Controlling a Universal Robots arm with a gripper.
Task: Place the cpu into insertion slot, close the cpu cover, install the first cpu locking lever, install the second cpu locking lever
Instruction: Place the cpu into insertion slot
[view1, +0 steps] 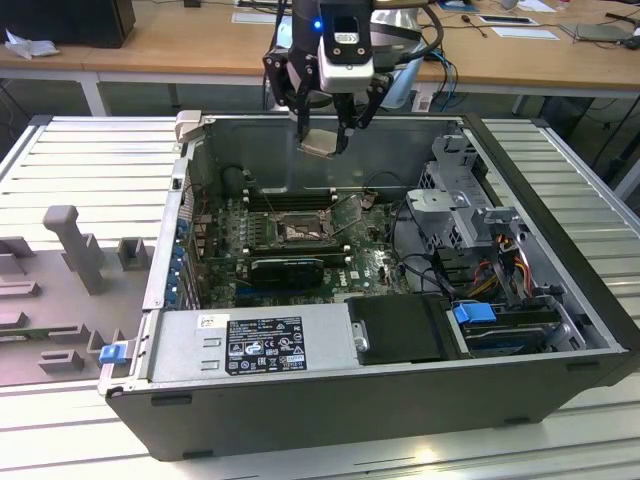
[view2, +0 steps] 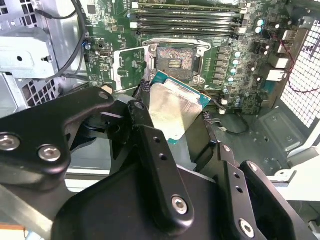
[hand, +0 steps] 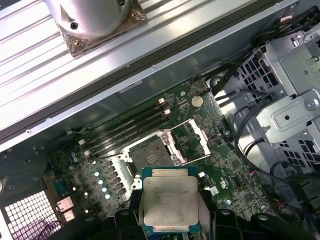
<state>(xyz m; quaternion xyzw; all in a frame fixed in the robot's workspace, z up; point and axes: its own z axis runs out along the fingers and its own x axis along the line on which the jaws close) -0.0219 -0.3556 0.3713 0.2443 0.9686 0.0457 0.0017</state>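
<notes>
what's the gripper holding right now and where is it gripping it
The gripper holds the cpu, clamped by two opposite edges with its pale metal face left uncovered. The chip is in the air, not yet in the insertion slot.

Holding the cpu (view1: 318, 147) in the gripper (view1: 322, 140), tilted, up over the case's (view1: 400, 400) far wall. Well above the slot (view1: 300, 230), sitting dark mid-board among green. Along the case's near edge, a grey power supply (view1: 195, 345) with a black label (view1: 265, 345); at its near corner on the exterior view's left, a blue clip (view1: 115, 352).
</notes>
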